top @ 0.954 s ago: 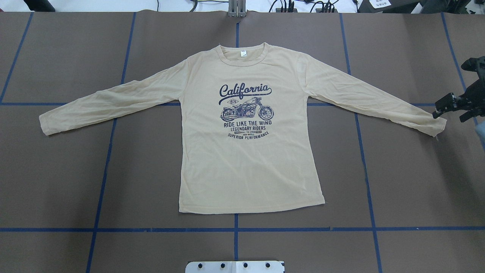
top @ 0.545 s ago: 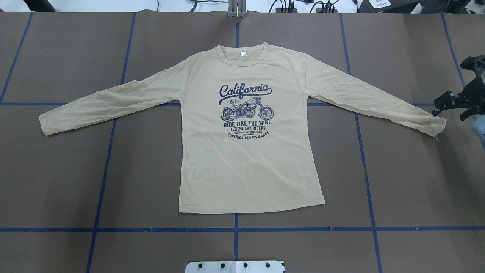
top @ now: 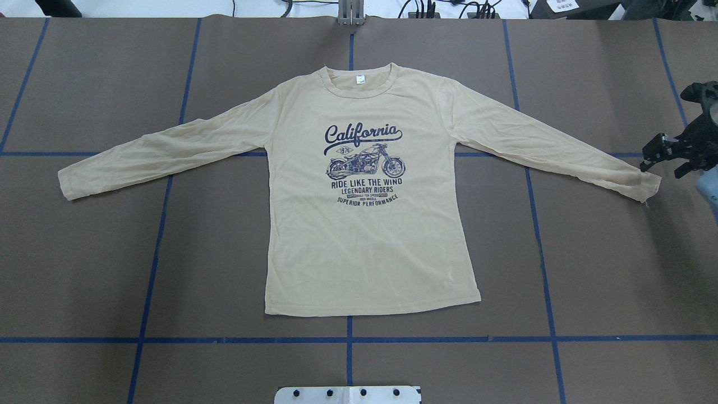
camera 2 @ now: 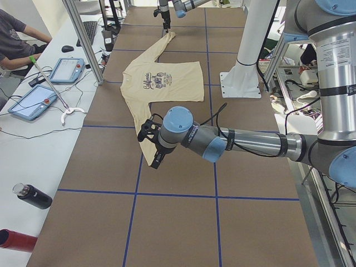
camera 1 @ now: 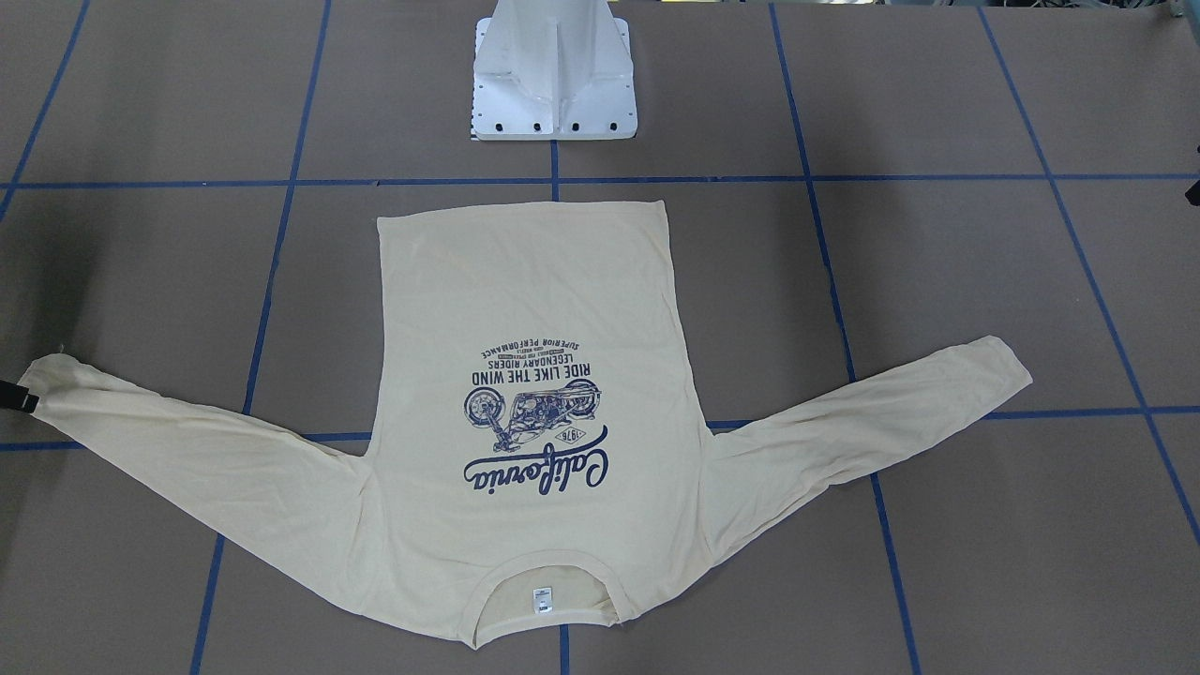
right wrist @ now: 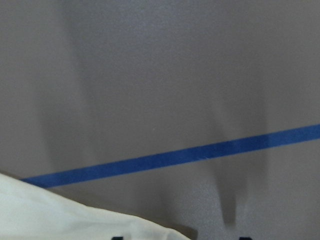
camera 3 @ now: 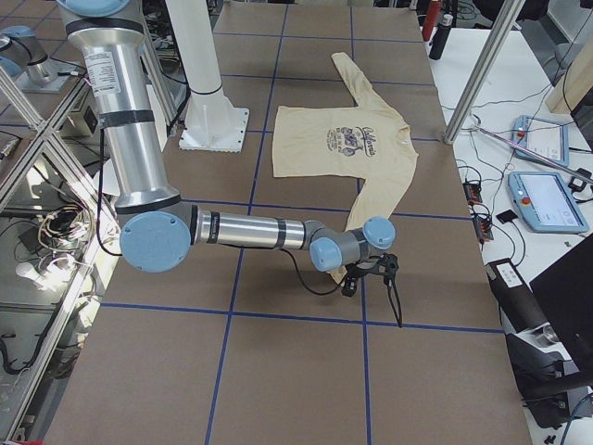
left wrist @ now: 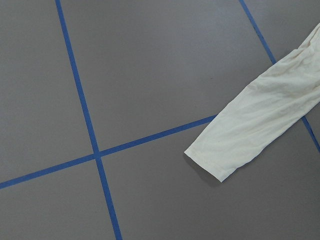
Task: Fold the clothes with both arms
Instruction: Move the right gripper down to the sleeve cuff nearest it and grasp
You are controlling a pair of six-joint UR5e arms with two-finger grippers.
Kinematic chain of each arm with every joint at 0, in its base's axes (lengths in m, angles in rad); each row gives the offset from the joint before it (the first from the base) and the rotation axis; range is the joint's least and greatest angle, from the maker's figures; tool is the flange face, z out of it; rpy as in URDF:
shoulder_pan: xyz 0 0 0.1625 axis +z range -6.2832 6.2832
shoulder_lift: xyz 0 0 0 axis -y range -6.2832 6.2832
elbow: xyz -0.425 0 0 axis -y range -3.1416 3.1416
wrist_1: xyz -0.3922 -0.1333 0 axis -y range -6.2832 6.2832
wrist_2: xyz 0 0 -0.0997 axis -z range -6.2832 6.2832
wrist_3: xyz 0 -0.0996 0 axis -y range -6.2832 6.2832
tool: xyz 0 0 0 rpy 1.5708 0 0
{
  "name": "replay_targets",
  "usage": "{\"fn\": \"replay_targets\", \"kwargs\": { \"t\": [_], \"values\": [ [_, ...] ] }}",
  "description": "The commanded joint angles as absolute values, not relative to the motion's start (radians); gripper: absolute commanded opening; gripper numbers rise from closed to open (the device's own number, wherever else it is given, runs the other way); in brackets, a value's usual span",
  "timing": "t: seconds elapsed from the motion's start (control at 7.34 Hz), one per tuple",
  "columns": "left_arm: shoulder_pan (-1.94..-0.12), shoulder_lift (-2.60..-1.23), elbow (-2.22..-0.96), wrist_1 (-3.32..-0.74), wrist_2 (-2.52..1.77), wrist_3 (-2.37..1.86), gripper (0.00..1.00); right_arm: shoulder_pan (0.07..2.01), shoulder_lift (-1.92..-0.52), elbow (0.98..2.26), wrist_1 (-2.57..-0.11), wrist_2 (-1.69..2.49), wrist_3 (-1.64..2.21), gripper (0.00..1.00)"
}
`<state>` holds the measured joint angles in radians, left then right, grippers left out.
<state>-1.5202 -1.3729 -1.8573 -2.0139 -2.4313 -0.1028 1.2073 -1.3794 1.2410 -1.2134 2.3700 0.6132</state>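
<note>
- From overhead I see the T-shirt lying flat and face up in the middle of the table. Both sleeves are spread, the navy motorcycle graphic is uppermost, and the neck label is at the far end from the robot.
- The overhead view catches only the right gripper, at the frame's right edge just beyond the right-side cuff. It is close to that cuff, and I can't say whether it touches.
- The right wrist view adds what the overhead lacks. A corner of cream cloth sits at lower left, a blue tape line crosses the table, and two dark tips show at the bottom edge. From that I read these jaws as apart with the cuff's edge between them, though the picture is blurred.
- The left gripper shows clearly only from the table's left end, hanging near the left-side cuff. Its jaws stand open.
- The left wrist view shows that cuff lying flat and free on the table beside a tape crossing.
</note>
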Motion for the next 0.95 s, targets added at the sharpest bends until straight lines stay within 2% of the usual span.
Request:
{"fn": "replay_targets", "kwargs": {
  "t": [0.0,0.14,0.41,0.55,0.82],
  "values": [
    [-1.52,-1.373,-1.859,-2.014,-2.431,-0.103,0.99,1.206,-1.381,1.235,-1.213,2.37,0.615,0.82],
    [-1.52,-1.373,-1.859,-2.014,-2.431,-0.103,0.99,1.203,-1.381,1.235,-1.213,2.37,0.615,0.81],
    [-1.52,-1.373,-1.859,-2.016,-2.431,-0.103,0.99,1.198,-1.381,1.232,-1.213,2.368,0.615,0.71],
    [-1.52,-1.373,-1.859,-2.016,-2.431,-0.103,0.99,1.197,-1.381,1.232,-1.213,2.37,0.621,0.57],
    [-1.522,-1.373,-1.862,-2.016,-2.431,-0.103,0.99,1.192,-1.379,1.232,-1.213,2.37,0.64,0.03]
  ]
}}
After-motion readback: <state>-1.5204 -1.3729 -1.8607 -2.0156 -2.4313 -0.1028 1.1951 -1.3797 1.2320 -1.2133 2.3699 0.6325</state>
